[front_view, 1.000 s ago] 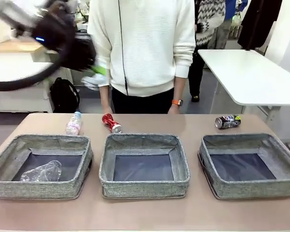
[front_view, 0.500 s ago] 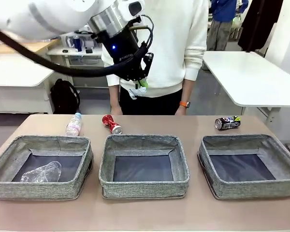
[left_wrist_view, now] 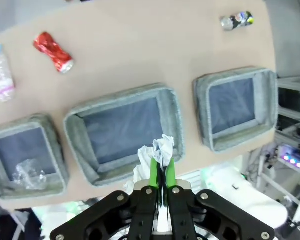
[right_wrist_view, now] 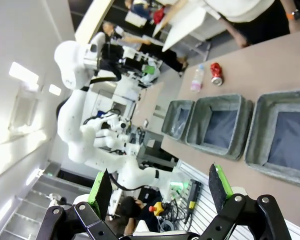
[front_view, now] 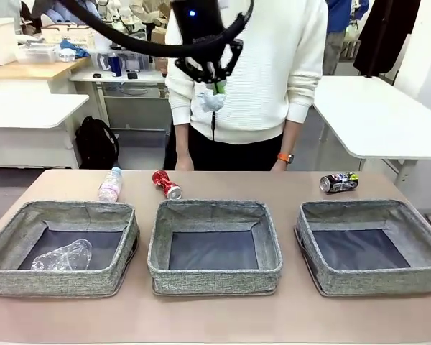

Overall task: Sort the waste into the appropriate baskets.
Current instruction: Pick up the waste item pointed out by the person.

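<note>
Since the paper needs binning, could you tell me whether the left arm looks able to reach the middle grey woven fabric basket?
Probably yes: the left gripper, shut on the crumpled white paper, hangs high above the middle grey woven basket, whose open top faces it with nothing between.

Black housing recorded on left gripper (left_wrist_view: pixel 161 167); green pads (left_wrist_view: pixel 153 170), silver screws (left_wrist_view: pixel 148 190) at finger pivots. Blue light (front_view: pixel 192 13) noted at 12 o'clock in front view, black cable (front_view: pixel 129 43) looped alongside. Black links, green pads noted on right gripper (right_wrist_view: pixel 159 185).
</note>
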